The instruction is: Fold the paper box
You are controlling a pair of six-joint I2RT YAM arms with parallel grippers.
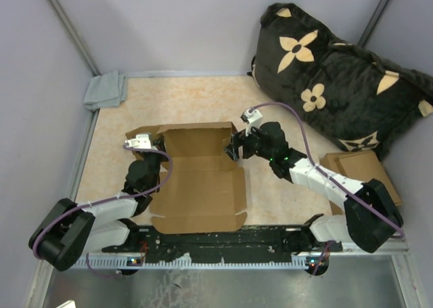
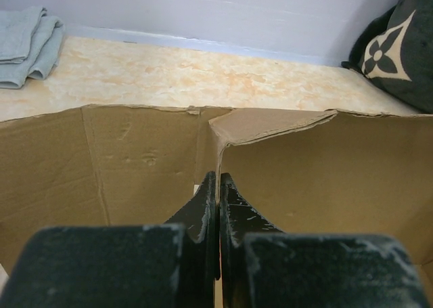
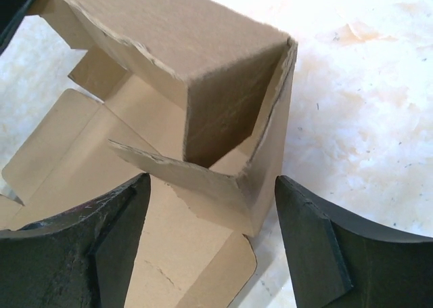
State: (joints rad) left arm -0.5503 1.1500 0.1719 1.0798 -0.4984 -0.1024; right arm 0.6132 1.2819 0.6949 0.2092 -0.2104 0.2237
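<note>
The paper box [image 1: 199, 179] is a brown cardboard die-cut piece lying mid-table, with its far wall and side flaps raised. My left gripper [image 1: 157, 145] is at the box's far left corner. In the left wrist view it [image 2: 218, 179] is shut on a thin upright edge of the paper box [image 2: 325, 172]. My right gripper [image 1: 233, 147] is at the far right corner. In the right wrist view it [image 3: 213, 193] is open, its fingers [image 3: 311, 240] either side of the folded corner flap [image 3: 223, 179] without touching it.
A folded grey cloth [image 1: 105, 90] lies at the far left corner. A black pillow with tan flowers [image 1: 338, 78] fills the far right. A stack of flat cardboard pieces [image 1: 362, 169] lies at the right behind my right arm. Grey walls enclose the table.
</note>
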